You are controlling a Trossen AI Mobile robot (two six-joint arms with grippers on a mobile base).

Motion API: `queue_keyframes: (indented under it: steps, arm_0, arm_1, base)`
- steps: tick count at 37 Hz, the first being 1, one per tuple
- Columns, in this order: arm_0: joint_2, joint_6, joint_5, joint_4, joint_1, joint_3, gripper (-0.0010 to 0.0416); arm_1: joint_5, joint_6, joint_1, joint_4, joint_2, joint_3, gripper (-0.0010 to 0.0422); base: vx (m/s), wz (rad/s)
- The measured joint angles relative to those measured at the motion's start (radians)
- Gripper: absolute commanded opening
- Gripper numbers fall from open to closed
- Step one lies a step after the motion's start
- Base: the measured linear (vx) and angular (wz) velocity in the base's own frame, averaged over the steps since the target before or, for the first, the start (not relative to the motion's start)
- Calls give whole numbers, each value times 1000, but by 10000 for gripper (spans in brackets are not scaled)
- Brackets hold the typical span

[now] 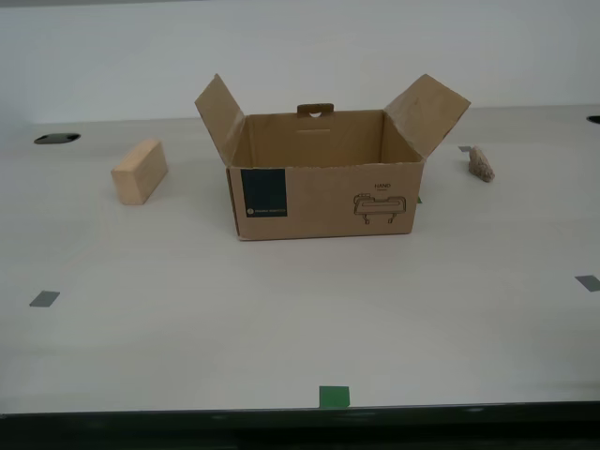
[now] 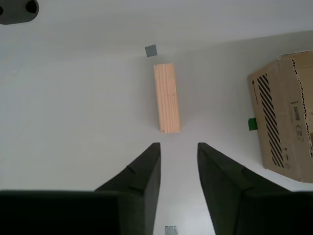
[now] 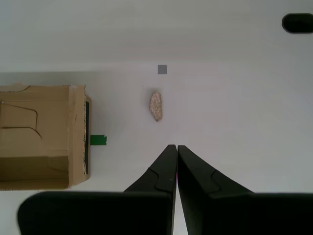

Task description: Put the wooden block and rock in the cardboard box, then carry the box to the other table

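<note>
The cardboard box (image 1: 323, 202) stands open in the middle of the smooth pale table, flaps spread, its label and line drawing facing the exterior camera. The wooden block (image 1: 140, 172) lies toward the exterior view's left of the box, the rock (image 1: 482, 163) toward the exterior view's right. No arm shows in the exterior view. My second gripper (image 2: 178, 147) hovers above the table, open and empty, with the wooden block (image 2: 167, 97) ahead of its fingertips and the box (image 2: 286, 117) off to one side. My first gripper (image 3: 176, 148) is shut with nothing in it, the rock (image 3: 156, 105) lying ahead of it beside the box (image 3: 44, 134).
Grey tape squares (image 1: 43, 299) (image 1: 588, 282) and a green tape square (image 1: 334, 397) mark the tabletop. Dark cable holes (image 1: 57, 139) sit near the table's far edge. A white wall rises behind the table. The table's front edge runs along the bottom of the exterior view.
</note>
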Motion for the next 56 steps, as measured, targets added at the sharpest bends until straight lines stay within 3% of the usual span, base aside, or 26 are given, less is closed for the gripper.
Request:
queue_keyframes:
  steps: [7,12,22,32,56]
  arm_0:
    - [0,3,0,5,0,0,3]
    - [0,26,0,5,1,0,3]
    - [0,27,0,12,1,0,3]
    - [0,28,0,13,0,0,3]
    - [0,28,0,33,1,0,3]
  arm_1:
    - [0,-1,0,0,0,0,226]
    - [0,-3,0,-2,0,0,285]
    - [2,-3,0,-6,0,1,368]
    - [2,-3,0,-6,0,0,399]
    - [2,-4,0,-6,0,0,398]
  base:
    - [0,0]
    - [0,0]
    - [0,0]
    - [0,0]
    - [0,0]
